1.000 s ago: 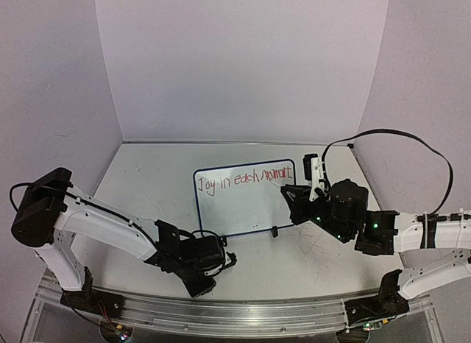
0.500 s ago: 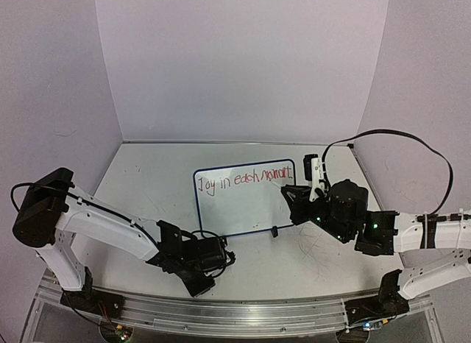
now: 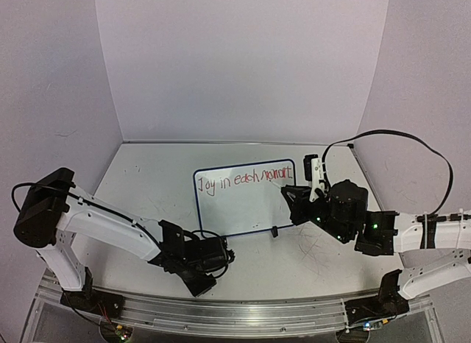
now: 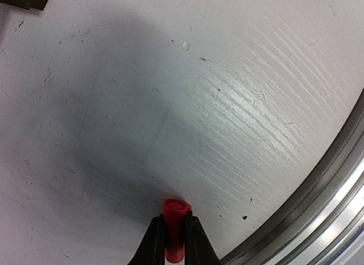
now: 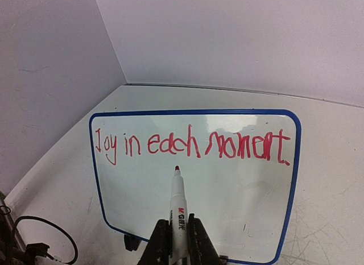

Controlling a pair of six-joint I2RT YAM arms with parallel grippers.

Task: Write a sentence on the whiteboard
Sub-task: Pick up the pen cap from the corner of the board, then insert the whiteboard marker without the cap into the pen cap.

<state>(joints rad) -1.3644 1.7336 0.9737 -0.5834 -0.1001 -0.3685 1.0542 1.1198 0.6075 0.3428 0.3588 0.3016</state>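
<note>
Currently right gripper (image 5: 177,237) is clamping the marker (image 5: 178,199), left gripper (image 4: 175,237) pinching a red cap (image 4: 176,211). The whiteboard (image 5: 227,191) is sitting centred on the table (image 3: 147,174), sentence (image 5: 190,145) along its top; probably light, slick, smudgeable, so rim is safest hold.

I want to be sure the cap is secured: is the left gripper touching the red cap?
Touching. The left wrist view shows the left gripper with its two fingers pressed against both sides of the red cap, with no gap showing.
</note>
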